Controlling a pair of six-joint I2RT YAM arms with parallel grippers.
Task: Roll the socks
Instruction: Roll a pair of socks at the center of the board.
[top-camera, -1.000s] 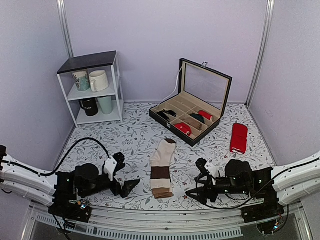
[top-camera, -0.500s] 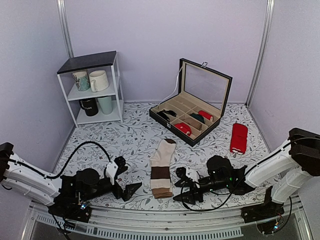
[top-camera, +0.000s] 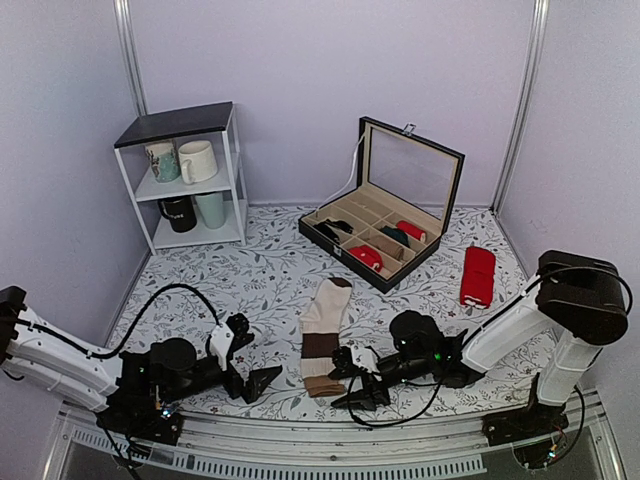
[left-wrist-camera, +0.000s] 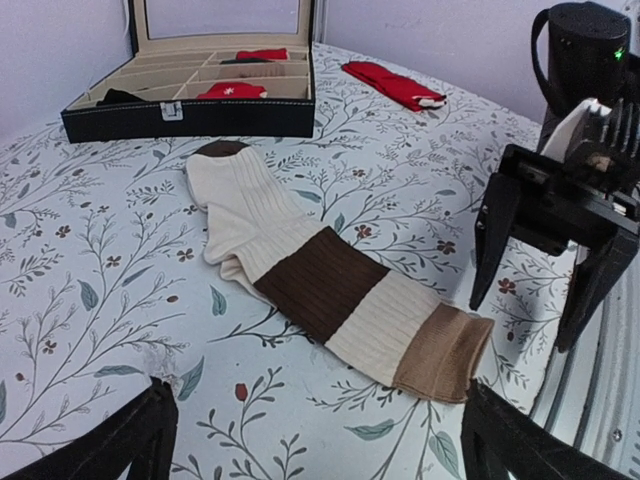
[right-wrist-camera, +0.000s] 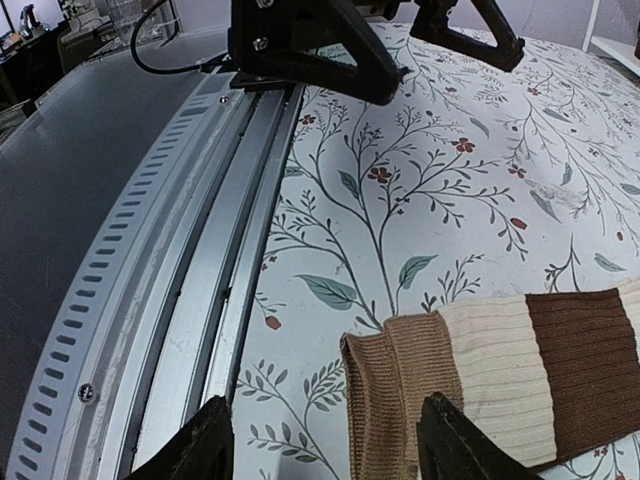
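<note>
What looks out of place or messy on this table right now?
Nothing spilled or damaged. Two sock pairs lie loose outside the open organizer box: the banded socks flat near the front edge, a red pair right of the box.

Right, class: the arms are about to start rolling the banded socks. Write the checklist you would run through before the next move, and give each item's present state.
1. Socks lying flat, tan cuff toward the near edge: ok.
2. Right gripper open and lined up with the cuff: ok; the cuff lies just ahead, between its fingers.
3. Right gripper touching the cuff: cannot tell.
4. Left gripper open and apart from the socks: ok.
5. Both socks stacked evenly: cannot tell; only one outline shows.
6. Room to roll toward the toe: ok; the open box stands apart, beyond the toe.
</note>
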